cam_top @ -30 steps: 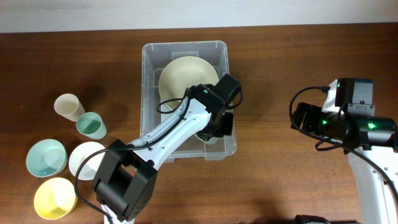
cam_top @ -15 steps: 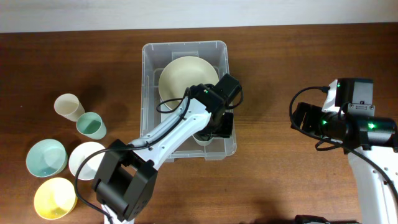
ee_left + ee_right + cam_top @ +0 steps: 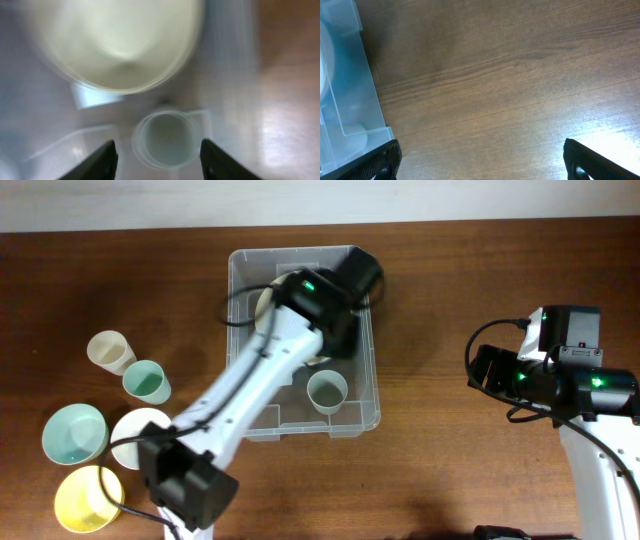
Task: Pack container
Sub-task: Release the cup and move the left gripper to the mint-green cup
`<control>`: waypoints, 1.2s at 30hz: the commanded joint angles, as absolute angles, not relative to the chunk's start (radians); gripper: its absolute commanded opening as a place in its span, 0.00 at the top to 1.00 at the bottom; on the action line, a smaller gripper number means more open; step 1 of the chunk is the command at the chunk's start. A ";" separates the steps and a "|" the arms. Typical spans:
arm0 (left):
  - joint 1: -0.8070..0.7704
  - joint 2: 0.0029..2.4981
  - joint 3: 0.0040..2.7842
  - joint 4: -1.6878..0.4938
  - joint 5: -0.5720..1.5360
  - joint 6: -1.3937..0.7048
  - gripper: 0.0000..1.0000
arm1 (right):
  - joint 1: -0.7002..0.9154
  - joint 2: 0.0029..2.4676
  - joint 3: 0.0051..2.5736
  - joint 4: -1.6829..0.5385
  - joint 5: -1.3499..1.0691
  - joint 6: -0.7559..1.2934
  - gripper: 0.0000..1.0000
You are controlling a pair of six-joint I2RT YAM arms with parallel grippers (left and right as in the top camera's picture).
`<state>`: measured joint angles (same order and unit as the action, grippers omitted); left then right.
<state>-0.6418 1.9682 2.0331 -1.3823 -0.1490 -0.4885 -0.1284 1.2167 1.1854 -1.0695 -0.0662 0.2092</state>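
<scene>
The container (image 3: 300, 430) sits mid-bench (image 3: 450, 280), holding a cream bowl (image 3: 120, 40) at its far end and a pale green cup (image 3: 327, 391) upright toward its near-right corner. The cup stands beside the bowl, not in it, probably to leave the bowl free for stacking. The left gripper (image 3: 159, 146) hangs above that cup, fingers apart and touching nothing. The right gripper (image 3: 481, 150), also spread wide and empty, waits over bare bench at right, clear of the work. At left, 2 loose cups (image 3: 110, 351) and 3 loose bowls (image 3: 74, 430) are not yet packed.
</scene>
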 commanded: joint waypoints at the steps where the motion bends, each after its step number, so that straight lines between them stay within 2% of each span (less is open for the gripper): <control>1: -0.447 1.866 2.119 -1.449 -0.278 -0.488 0.41 | -0.126 1.213 1.189 -1.069 -0.068 0.214 0.01; 7: 0.002 1.785 2.096 -1.605 -0.233 -0.556 0.25 | -0.126 1.213 1.189 -1.063 -0.068 0.214 0.01; 10: 0.091 1.785 1.998 -1.551 -0.220 -0.529 0.23 | -0.126 1.213 1.189 -1.058 -0.068 0.214 0.01; 13: 0.106 1.785 1.843 -1.451 -0.221 -0.522 0.19 | -0.126 1.213 1.189 -1.059 -0.068 0.214 0.01; 18: 0.136 1.785 1.571 -1.264 -0.186 -0.519 0.17 | -0.126 1.213 1.189 -1.061 -0.068 0.214 0.01; 25: 0.169 1.805 1.378 -1.032 -0.142 -0.399 0.17 | -0.126 1.213 1.189 -1.063 -0.068 0.214 0.01; 32: 0.171 1.928 1.375 -0.942 -0.074 -0.308 0.23 | -0.126 1.213 1.189 -1.074 -0.068 0.214 0.01; 35: 0.170 1.927 1.382 -0.935 -0.074 -0.308 0.38 | -0.126 1.213 1.189 -1.077 -0.068 0.214 0.01; 36: 0.170 1.927 1.387 -0.936 -0.074 -0.308 0.47 | -0.126 1.213 1.189 -1.077 -0.068 0.214 0.01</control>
